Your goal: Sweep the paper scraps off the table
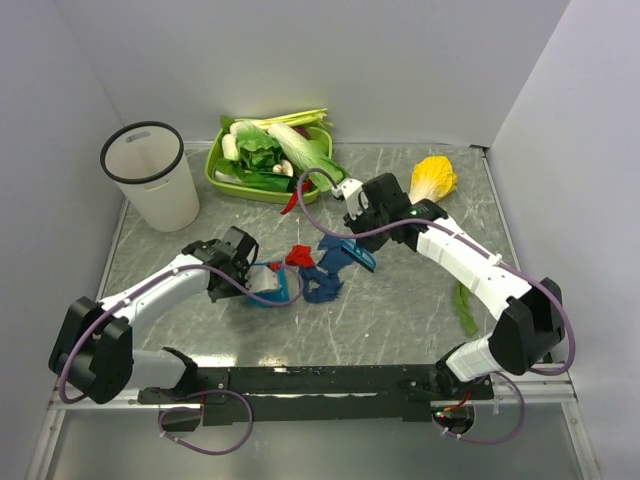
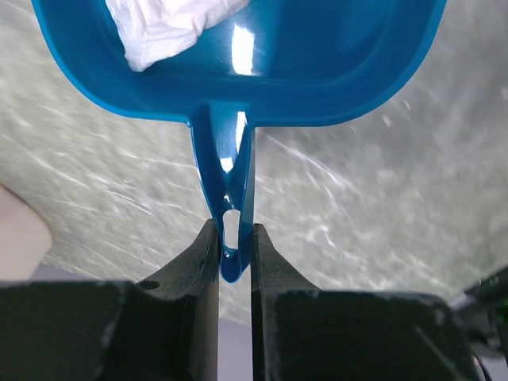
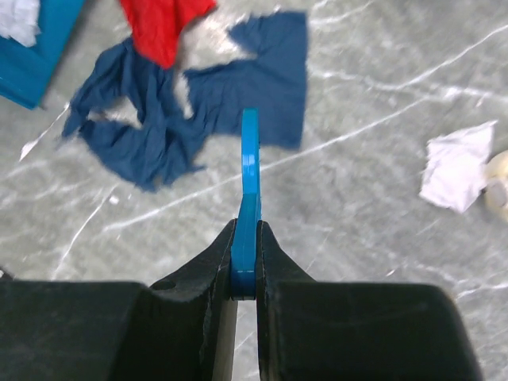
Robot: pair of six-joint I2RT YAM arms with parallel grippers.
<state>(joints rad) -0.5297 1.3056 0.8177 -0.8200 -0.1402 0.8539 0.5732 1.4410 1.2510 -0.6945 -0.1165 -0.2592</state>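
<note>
My left gripper (image 1: 243, 272) (image 2: 236, 246) is shut on the handle of a blue dustpan (image 1: 268, 290) (image 2: 262, 71), which rests on the table (image 1: 400, 300). A white paper scrap (image 2: 167, 28) lies in the pan. My right gripper (image 1: 352, 232) (image 3: 247, 254) is shut on a flat blue sweeping tool (image 1: 360, 257) (image 3: 250, 175), seen edge-on. Just past its tip lie a red scrap (image 1: 298, 256) (image 3: 163, 24) and dark blue scraps (image 1: 325, 278) (image 3: 190, 103), next to the pan's mouth. Another white scrap (image 3: 456, 167) lies apart at the right of the right wrist view.
A white bin with a black rim (image 1: 150, 175) stands at the back left. A lime-green tray of vegetables (image 1: 265, 160) is at the back, with a red chili (image 1: 292, 200) in front of it. A yellow leafy vegetable (image 1: 432, 178) and a green pod (image 1: 466, 308) lie at the right.
</note>
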